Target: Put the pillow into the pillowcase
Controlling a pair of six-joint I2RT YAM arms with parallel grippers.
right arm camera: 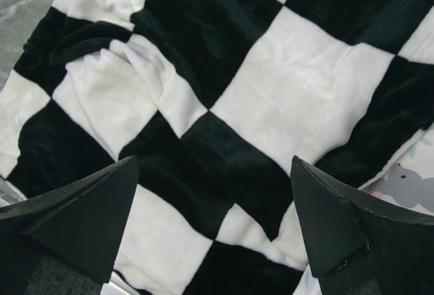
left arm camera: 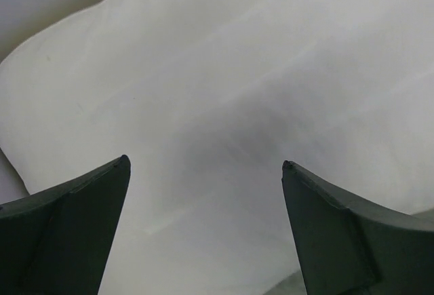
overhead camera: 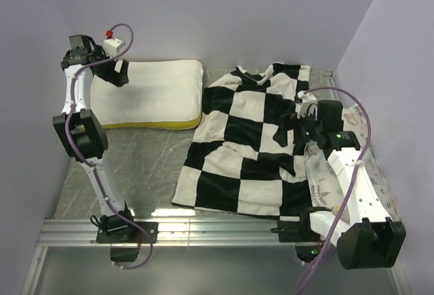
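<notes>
The white pillow (overhead camera: pixel 152 91) with a yellow band along its near edge lies at the back left of the table. My left gripper (overhead camera: pixel 116 76) hovers over its left end, jaws open and empty; the left wrist view shows the pillow's white fabric (left arm camera: pixel 224 98) just below the open gripper (left arm camera: pixel 205 166). The black and white checkered pillowcase (overhead camera: pixel 247 139) lies spread flat in the middle right. My right gripper (overhead camera: pixel 290 131) is above its right part, open and empty; the right wrist view shows the pillowcase's squares (right arm camera: pixel 224 105) under the open gripper (right arm camera: pixel 213 163).
A deer-and-plant-print pillow (overhead camera: pixel 356 166) lies under the right arm at the table's right side, partly covered by the pillowcase; its edge shows in the right wrist view (right arm camera: pixel 407 183). Grey marble tabletop (overhead camera: pixel 135 166) shows between pillow and pillowcase. Walls close in at the left, back and right.
</notes>
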